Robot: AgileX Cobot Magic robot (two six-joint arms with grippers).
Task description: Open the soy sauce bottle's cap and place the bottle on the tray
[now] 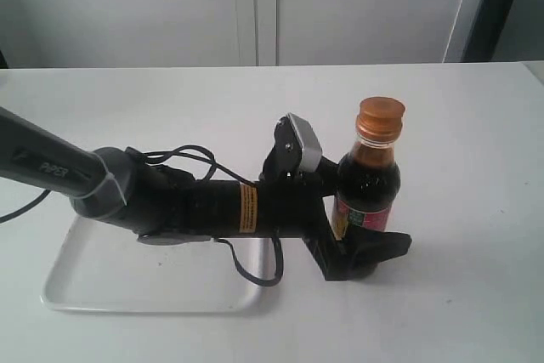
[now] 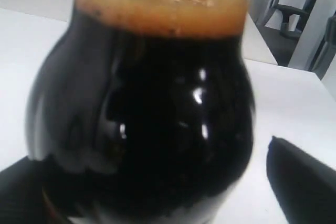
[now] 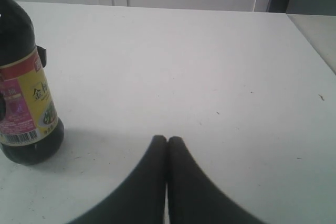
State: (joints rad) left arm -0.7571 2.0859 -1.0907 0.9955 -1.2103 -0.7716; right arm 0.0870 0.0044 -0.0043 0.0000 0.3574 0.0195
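Note:
The soy sauce bottle (image 1: 367, 184) stands upright on the white table, right of the tray (image 1: 85, 291). Its copper-orange cap (image 1: 380, 118) is down on the neck. My left gripper (image 1: 365, 248) reaches in from the left and straddles the bottle's lower body. In the left wrist view the dark bottle (image 2: 157, 119) fills the frame, and a strip of table shows between it and one black finger (image 2: 302, 182), so the jaws stand open around it. My right gripper (image 3: 167, 141) is shut on nothing, low over bare table, with the labelled bottle (image 3: 26, 93) off to one side.
The left arm (image 1: 195, 206) and its cables lie across the tray's right part. A grey wall with cabinet doors (image 1: 255, 6) runs behind the table's far edge. The white tabletop (image 1: 476, 167) spreads right of the bottle.

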